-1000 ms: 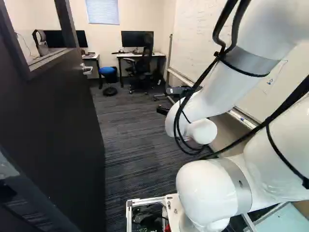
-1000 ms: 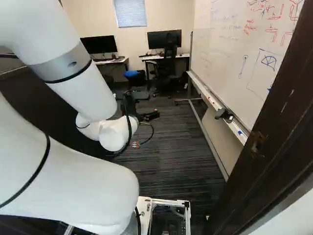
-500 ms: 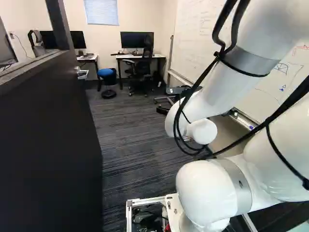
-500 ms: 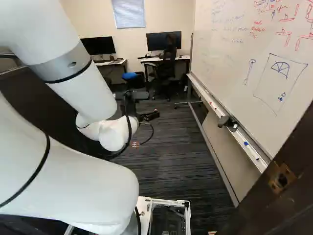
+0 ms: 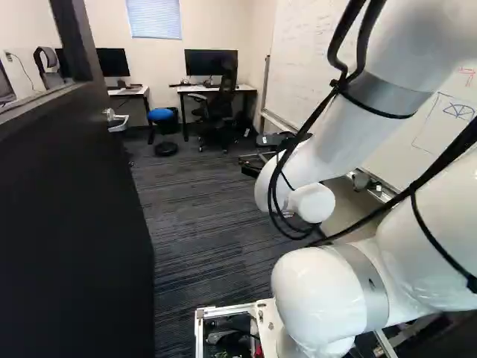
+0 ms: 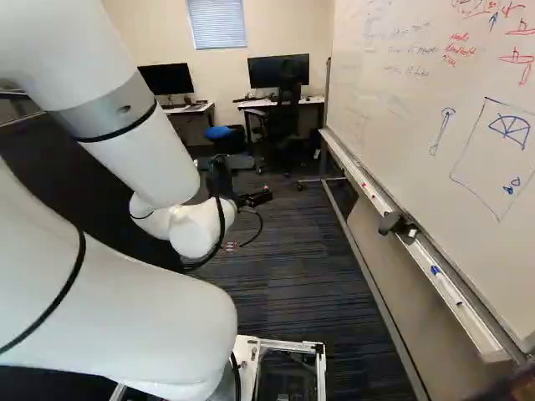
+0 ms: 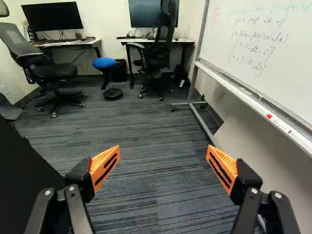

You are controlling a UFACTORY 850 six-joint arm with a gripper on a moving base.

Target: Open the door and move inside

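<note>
Left base view: the door (image 5: pixel 67 224) stands open along the left side; the base (image 5: pixel 265 316) has moved further in.
The door frame (image 6: pixel 514 386) has slid into the right base view's lower right corner, so entry seems nearly complete; the tool (image 7: pixel 163 151) is open, holding nothing.

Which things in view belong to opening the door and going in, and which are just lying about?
Part of the job:
door, standing open
door handle
gripper, open and holding nothing

Just lying about:
whiteboard
blue stool
two office chairs
two desks
monitors
</note>
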